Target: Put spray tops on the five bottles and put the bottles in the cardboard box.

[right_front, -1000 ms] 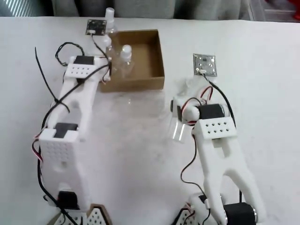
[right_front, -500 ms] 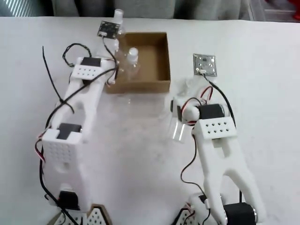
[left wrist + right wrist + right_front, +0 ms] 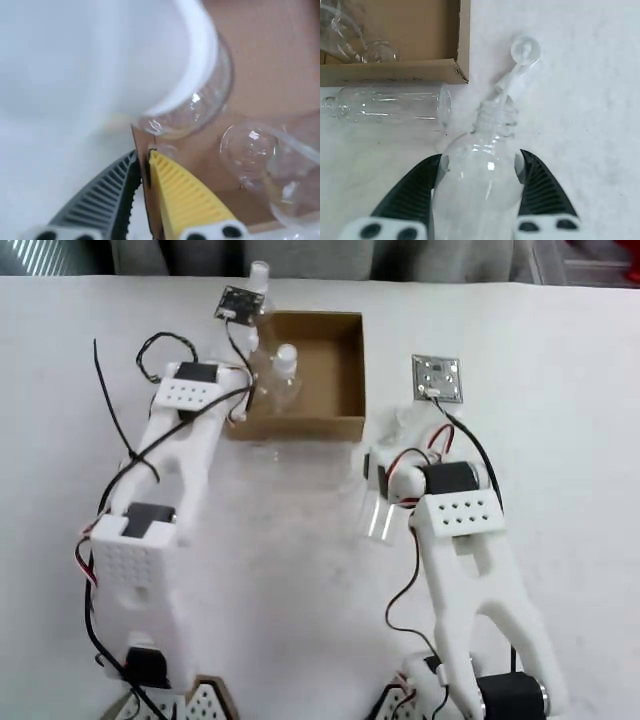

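Right gripper (image 3: 481, 159) pinches a clear bottle (image 3: 477, 200) at its belly; likely light, slick, thin-walled, so mid-body grips best. Left gripper (image 3: 144, 157) clamps the cardboard box (image 3: 270, 50) wall.

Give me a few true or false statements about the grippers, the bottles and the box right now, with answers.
1. The left gripper is shut on a wall of the box. True.
2. The box is empty. False: a standing bottle with a white top is inside.
3. The right gripper grips a held bottle that has a bare neck. True.
4. The lying bottle outside the box has a top on. False: its neck is bare.
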Motion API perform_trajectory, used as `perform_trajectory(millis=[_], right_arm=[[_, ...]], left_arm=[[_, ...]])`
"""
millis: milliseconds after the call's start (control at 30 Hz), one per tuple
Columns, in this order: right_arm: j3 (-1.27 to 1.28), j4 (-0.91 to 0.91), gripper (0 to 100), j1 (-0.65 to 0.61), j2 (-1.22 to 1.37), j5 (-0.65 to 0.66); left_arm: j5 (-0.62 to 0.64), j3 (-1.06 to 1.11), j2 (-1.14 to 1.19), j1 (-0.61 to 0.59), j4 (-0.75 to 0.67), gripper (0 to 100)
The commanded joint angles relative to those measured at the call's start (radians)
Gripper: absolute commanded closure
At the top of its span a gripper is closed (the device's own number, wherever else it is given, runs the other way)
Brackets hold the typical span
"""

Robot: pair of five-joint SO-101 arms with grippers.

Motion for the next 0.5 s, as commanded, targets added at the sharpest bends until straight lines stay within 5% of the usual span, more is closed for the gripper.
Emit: perform_trajectory(millis=[0, 300, 467], right_arm=[[-0.005, -0.018, 98.1, 0.015, -0.045, 0.014], [-0.005, -0.018, 98.1, 0.015, -0.045, 0.014], [-0.005, -0.018, 98.1, 0.015, -0.045, 0.014]], left_arm=[[-0.014, 0.005, -0.024, 0.044, 0.000, 98], [-0.002, -0.009, -0.025, 0.041, -0.005, 97], [0.046, -0.031, -0.025, 0.035, 0.038, 85]])
